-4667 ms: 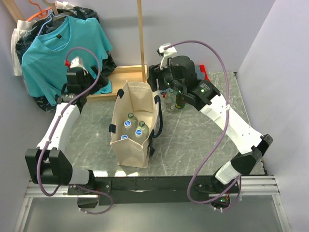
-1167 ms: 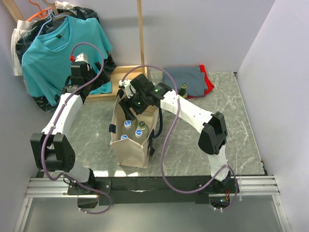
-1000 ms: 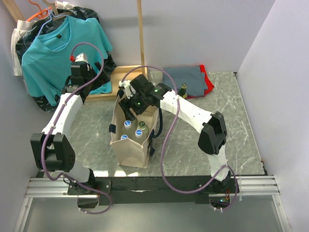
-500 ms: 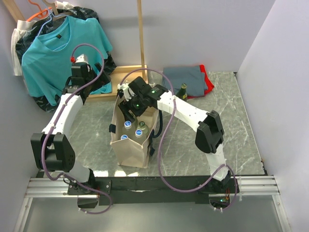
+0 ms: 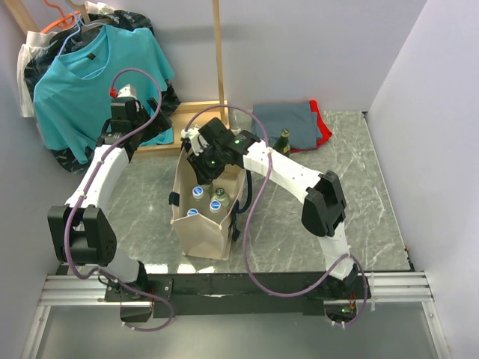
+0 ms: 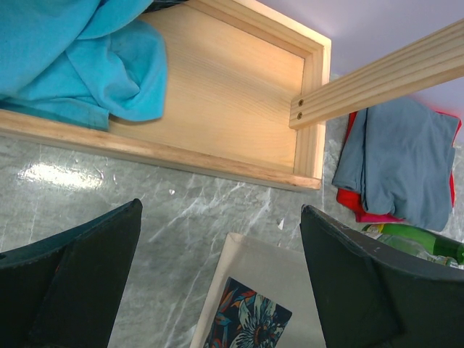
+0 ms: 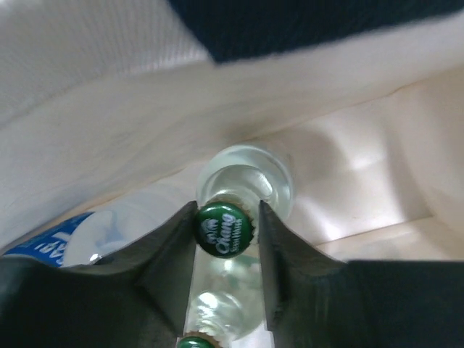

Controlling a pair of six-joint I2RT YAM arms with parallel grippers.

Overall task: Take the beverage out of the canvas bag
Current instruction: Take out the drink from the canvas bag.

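The beige canvas bag [image 5: 200, 228] stands open in the middle of the table with several bottles upright inside. My right gripper [image 5: 204, 164] reaches down into its far end. In the right wrist view the right gripper [image 7: 226, 226] is shut on the green cap of a clear glass beverage bottle [image 7: 250, 174], with the bag's inner wall [image 7: 348, 159] behind it. A second green cap [image 7: 190, 341] and a blue-labelled bottle [image 7: 51, 245] sit beside it. My left gripper [image 6: 221, 210] hangs open and empty near the teal shirt, to the left of the bag.
A wooden frame [image 5: 196, 114] with an upright post stands behind the bag. A teal shirt [image 5: 90, 67] hangs at back left over a black plastic bag. Folded grey and red clothes [image 5: 292, 118] lie at the back. A green bottle [image 5: 284, 140] stands near them.
My right gripper's jaws have closed from wide open onto the green bottle cap inside the bag. The left arm has not moved.
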